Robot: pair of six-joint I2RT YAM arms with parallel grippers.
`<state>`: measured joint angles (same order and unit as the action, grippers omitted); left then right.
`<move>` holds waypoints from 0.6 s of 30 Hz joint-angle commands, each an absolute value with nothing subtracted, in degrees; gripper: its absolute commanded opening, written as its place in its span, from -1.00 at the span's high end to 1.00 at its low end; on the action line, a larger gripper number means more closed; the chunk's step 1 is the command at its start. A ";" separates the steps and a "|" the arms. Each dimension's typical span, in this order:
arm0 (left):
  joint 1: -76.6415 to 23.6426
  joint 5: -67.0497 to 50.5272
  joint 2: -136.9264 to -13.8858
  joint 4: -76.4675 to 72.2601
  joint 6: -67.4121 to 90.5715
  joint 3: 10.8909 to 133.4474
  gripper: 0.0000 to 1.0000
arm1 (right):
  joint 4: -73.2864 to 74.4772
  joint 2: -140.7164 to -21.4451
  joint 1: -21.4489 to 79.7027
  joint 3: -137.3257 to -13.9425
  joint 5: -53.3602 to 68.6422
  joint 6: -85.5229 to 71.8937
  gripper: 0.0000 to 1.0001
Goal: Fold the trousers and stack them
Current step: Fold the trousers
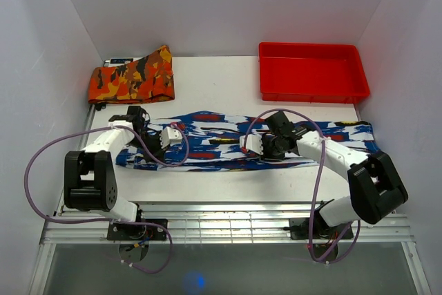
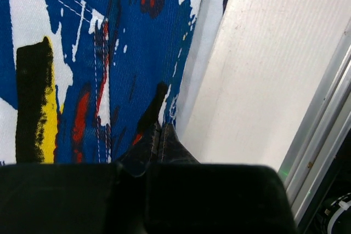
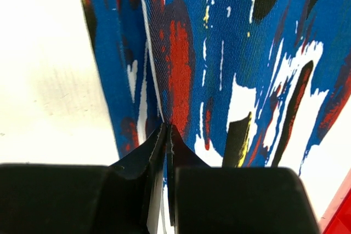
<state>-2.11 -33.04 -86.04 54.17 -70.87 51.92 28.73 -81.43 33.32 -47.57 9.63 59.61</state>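
— What is at the upper left of the overhead view?
— A folded camouflage garment (image 1: 131, 77), soft cloth in orange, red and black, lying on the matte white table (image 1: 207, 188).

— And across the middle?
— The trousers (image 1: 228, 143) lie flat in a long band from left of centre to the right edge. The fabric is a fine twill, royal blue with white brushstrokes, red patches and small yellow and black flecks. White stitching runs along a seam in the left wrist view.

— The left gripper (image 2: 160, 132)?
— Its dark fingers are pressed together at the trousers' edge, beside bare table. I cannot tell whether cloth is caught.

— The right gripper (image 3: 166, 135)?
— Pressed together too, pinching a ridge of the trousers; creases run into its fingertips.

— Upper right?
— A rectangular red plastic tray (image 1: 312, 91), glossy and shallow-walled, apart from the trousers.
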 commanded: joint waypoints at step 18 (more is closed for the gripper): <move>-0.35 -34.19 -84.71 61.27 -75.50 46.59 1.00 | 33.67 -79.53 33.40 -43.07 16.87 60.38 0.84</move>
